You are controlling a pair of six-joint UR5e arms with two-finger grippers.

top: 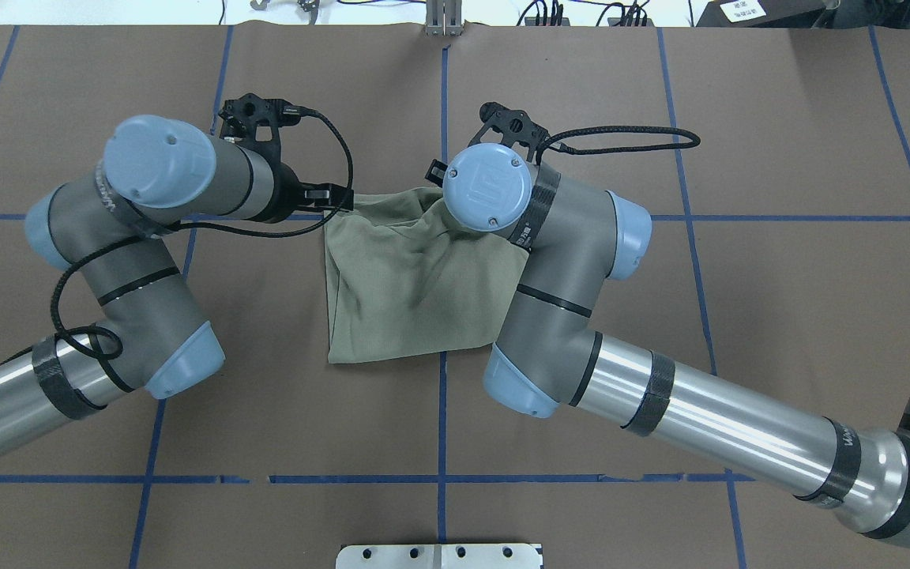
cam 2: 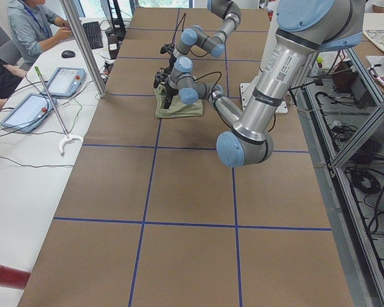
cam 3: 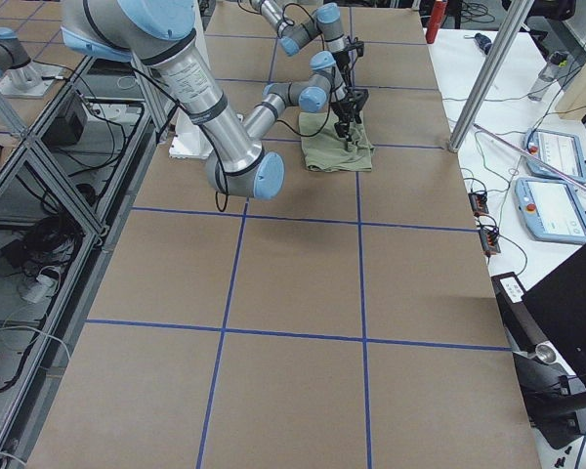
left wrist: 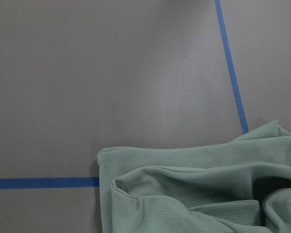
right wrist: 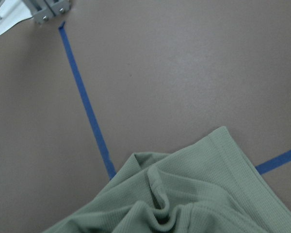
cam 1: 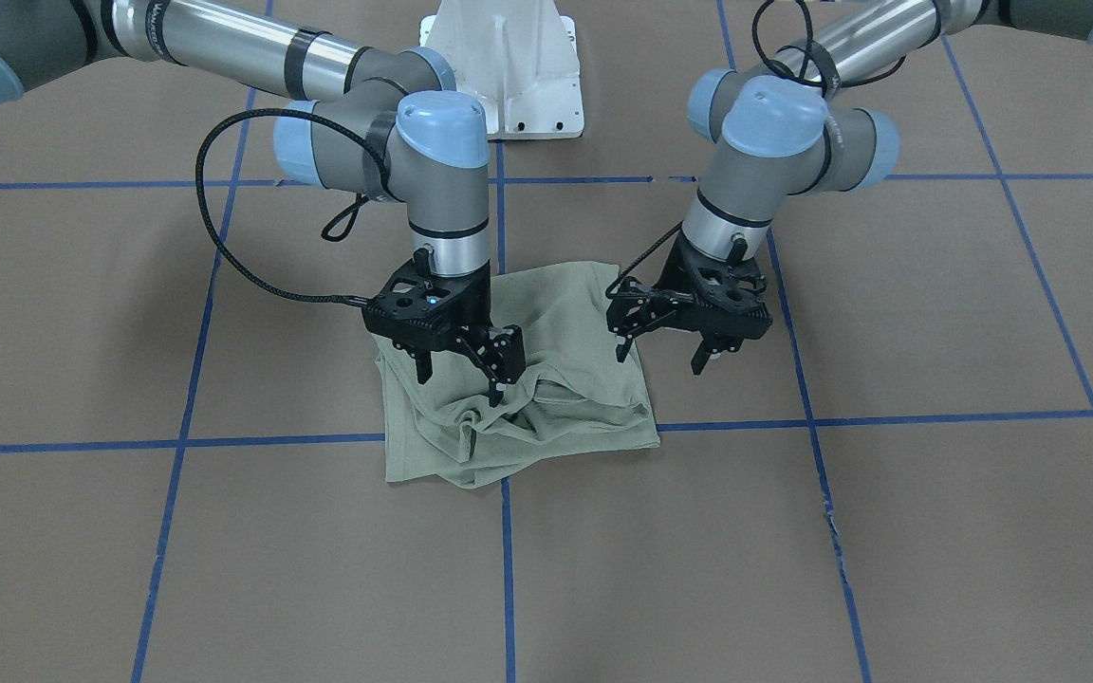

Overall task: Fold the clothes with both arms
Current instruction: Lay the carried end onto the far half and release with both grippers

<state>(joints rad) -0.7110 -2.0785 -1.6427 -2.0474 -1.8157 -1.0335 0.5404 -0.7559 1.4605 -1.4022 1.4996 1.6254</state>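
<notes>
1. Front-facing view. The shirt (cam 1: 556, 313) lies folded to a rough square on the table (cam 1: 935, 531), over a crossing of blue tape lines (cam 1: 262, 442); its near edge is rumpled. The right gripper (cam 1: 463, 379) points down at a slant above one side of the shirt, jaws apart, with one fingertip (cam 1: 497, 394) at the rumpled folds. The left gripper (cam 1: 659, 359) hangs tilted at the opposite edge, jaws apart, grasping nothing.
2. Overhead view. We see the left arm (top: 139, 261) and right arm (top: 565, 316) bent inward toward the shirt (top: 415, 284). The right wrist covers its far corner.
3. Left side view. The near left arm (cam 2: 262, 109) reaches along the table to the distant shirt (cam 2: 179, 110); we cannot tell the jaw positions here.
4. Right side view. The right wrist is over the shirt (cam 3: 337, 154), the left at its edge.
5. Left wrist view. A bunched shirt corner (left wrist: 199, 194) lies beside the tape.
6. Right wrist view. Creased fabric (right wrist: 194, 194) fills the lower frame.
</notes>
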